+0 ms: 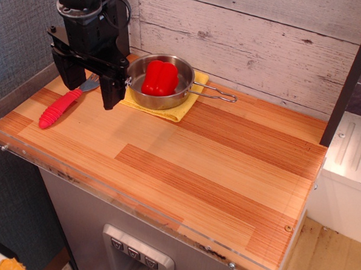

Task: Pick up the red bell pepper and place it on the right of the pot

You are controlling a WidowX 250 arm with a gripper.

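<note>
The red bell pepper (160,78) sits inside the pot (165,101), a small round steel pan with a thin wire handle (222,95) pointing right. The pot stands on a yellow cloth (169,114) at the back of the wooden counter. My gripper (89,93) is black and hangs just left of the pot, with its jaws open and nothing between them. Its right finger (112,90) is close to the pot's left rim. The gripper is above the head of a fork and is not touching the pepper.
A fork with a ribbed red handle (57,109) lies at the left of the counter (215,173). A whitewashed plank wall (252,36) runs behind. A clear plastic lip (134,205) edges the counter's front. A white unit (351,174) stands at the right.
</note>
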